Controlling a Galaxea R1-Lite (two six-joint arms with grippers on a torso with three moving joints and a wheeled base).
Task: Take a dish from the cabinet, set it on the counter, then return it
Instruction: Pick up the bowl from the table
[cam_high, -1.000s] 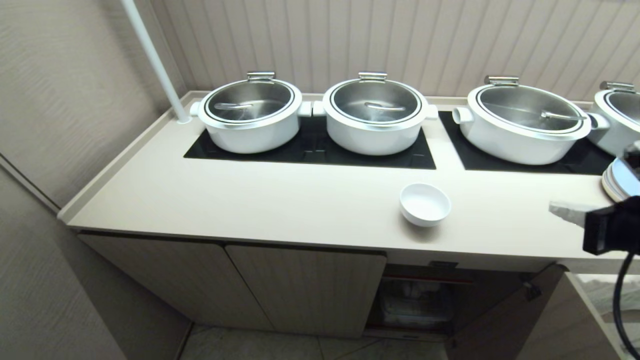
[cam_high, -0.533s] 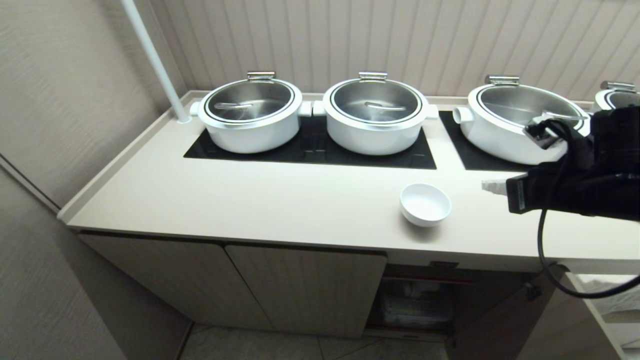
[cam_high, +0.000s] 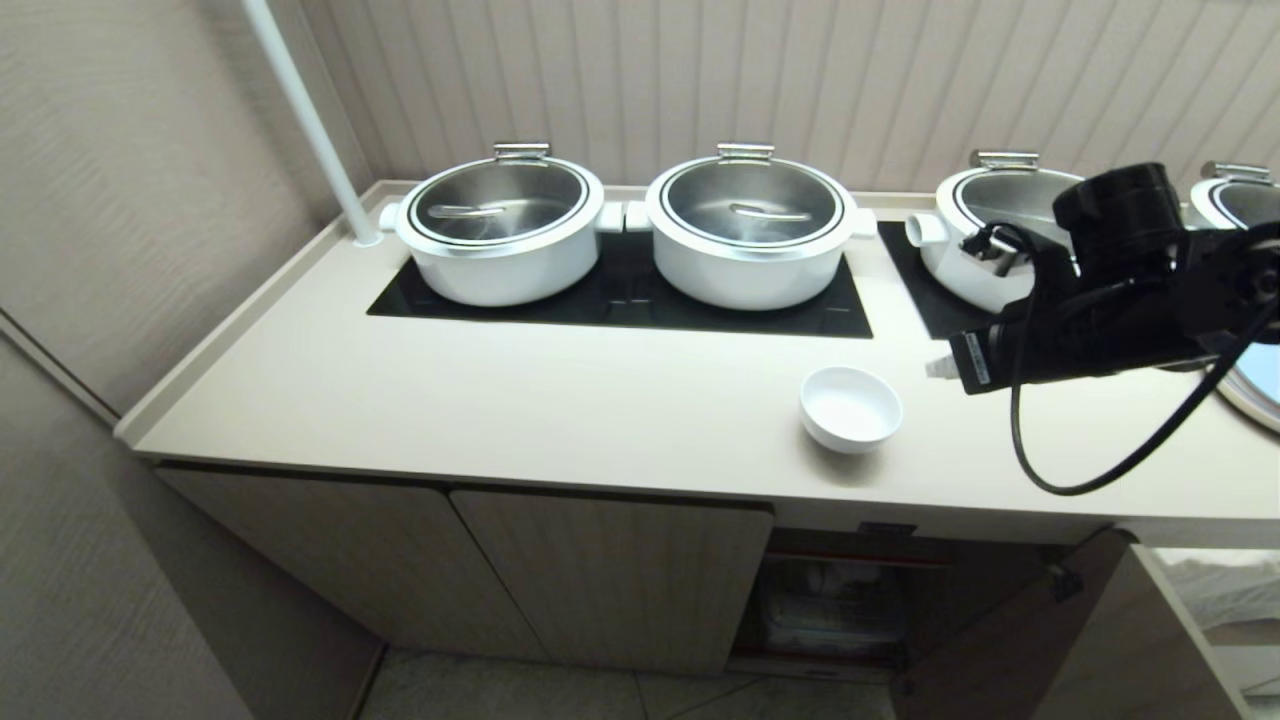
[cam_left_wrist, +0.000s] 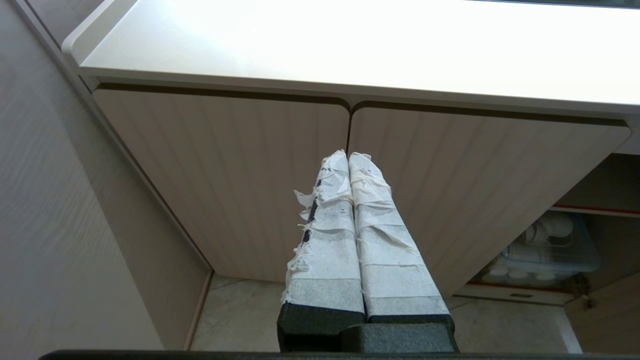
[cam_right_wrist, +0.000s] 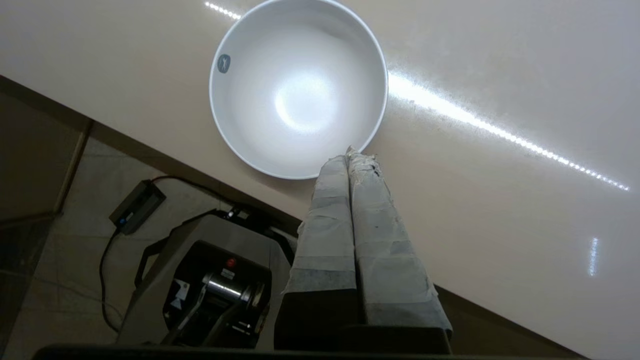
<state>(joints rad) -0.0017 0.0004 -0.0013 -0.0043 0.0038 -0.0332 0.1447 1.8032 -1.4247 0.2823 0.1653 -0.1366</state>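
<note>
Approaching with jaws pressed together and nothing held, the right gripper (cam_high: 935, 368) is seen at right of frame. The small white ceramic bowl (cam_high: 850, 407) at centre could be pushed off the cream-beige countertop (cam_high: 560, 405) if the jaws are not opened first.

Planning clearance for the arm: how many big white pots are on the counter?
4. Two side by side on the left black panel; a third behind the right arm; a fourth at the right edge, mostly hidden.

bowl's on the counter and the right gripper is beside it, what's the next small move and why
Probably open the right gripper before closing in: its fingers are pressed shut, hovering just right of the dish, which sits upright and untouched on the counter. Shut fingers cannot straddle the rim.
</note>
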